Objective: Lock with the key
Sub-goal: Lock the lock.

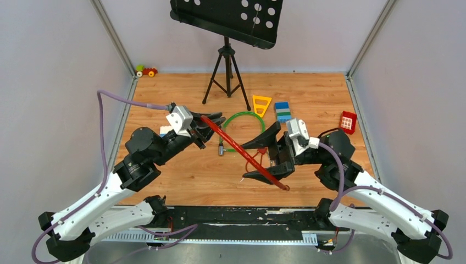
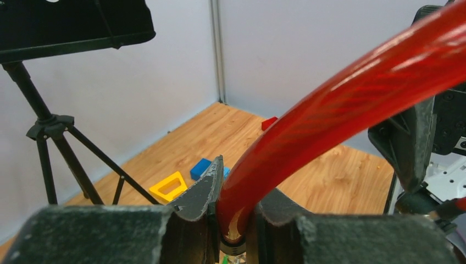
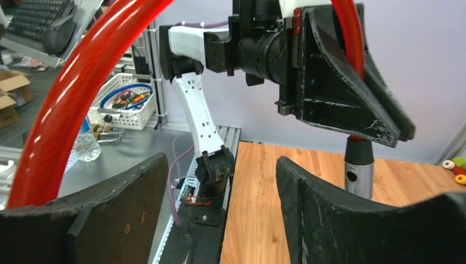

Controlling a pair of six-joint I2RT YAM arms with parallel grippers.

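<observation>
Not far along — left tool (image 2: 235, 212) is clamped tight on the red cable (image 1: 242, 149) near its end. The right tool (image 1: 262, 159) gapes wide beside that cable, gripping nothing. The key lies on the table — neither tool has it. Fetching it, inserting and turning all remain.

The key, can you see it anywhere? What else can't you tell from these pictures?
- The key: on the table by the green cable in the top view. It is partly hidden behind the right gripper.
- Top view: the left gripper covers the end of the red cable that it grips.
- Top view: the open right gripper overlaps the cable, so I cannot tell if they touch.
- Left wrist view: the bottom edge cuts off the cable's end.
</observation>
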